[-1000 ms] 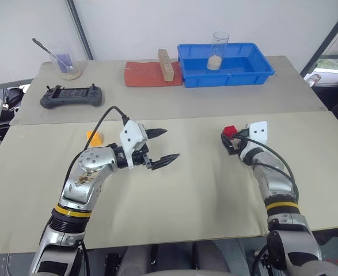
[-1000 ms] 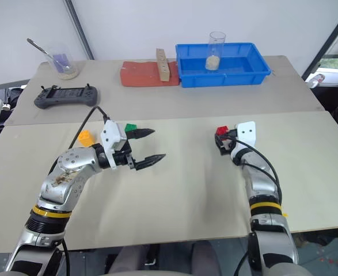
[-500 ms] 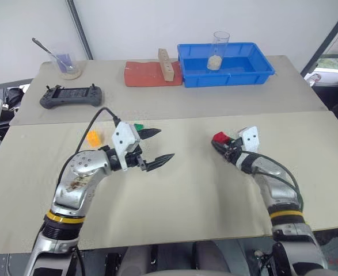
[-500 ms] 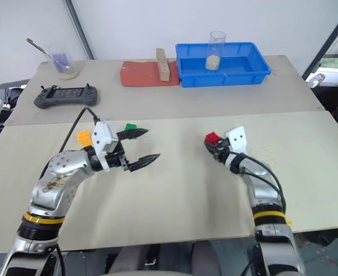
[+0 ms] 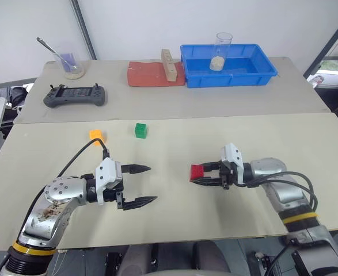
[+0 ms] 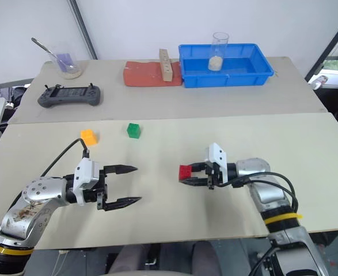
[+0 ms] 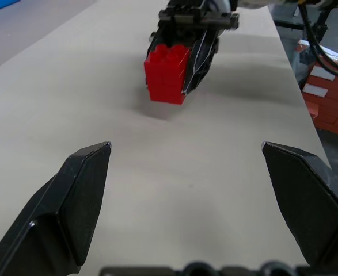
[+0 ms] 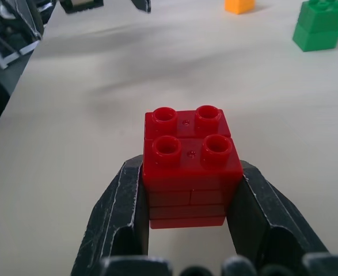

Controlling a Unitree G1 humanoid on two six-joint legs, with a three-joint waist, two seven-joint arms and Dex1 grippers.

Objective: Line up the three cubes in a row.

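- The left silver metal forearm (image 5: 62, 198), lower left of the head view, has a rounded casing, scuffed and brown-stained.
- A yellow-and-black striped band (image 5: 29, 248) rings it near the frame's bottom edge.
- A white boxy wrist camera housing (image 5: 107, 175) sits behind the left gripper (image 5: 141, 185), whose two fingers are black, tapered and pointed.
- A thin black cable (image 5: 79, 159) loops above.
- The right silver forearm (image 5: 272, 178), lower right, carries black cables (image 5: 298, 185), a matching band (image 5: 298, 218) and a white housing (image 5: 232, 155).

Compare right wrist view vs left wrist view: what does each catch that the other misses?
Right wrist view only: the small green studded plastic cube and the small orange-yellow plastic cube, resting apart on the beige tabletop.
Left wrist view only: a corner of the blue plastic bin.
Both: the small red studded plastic cube, clamped in the right gripper.
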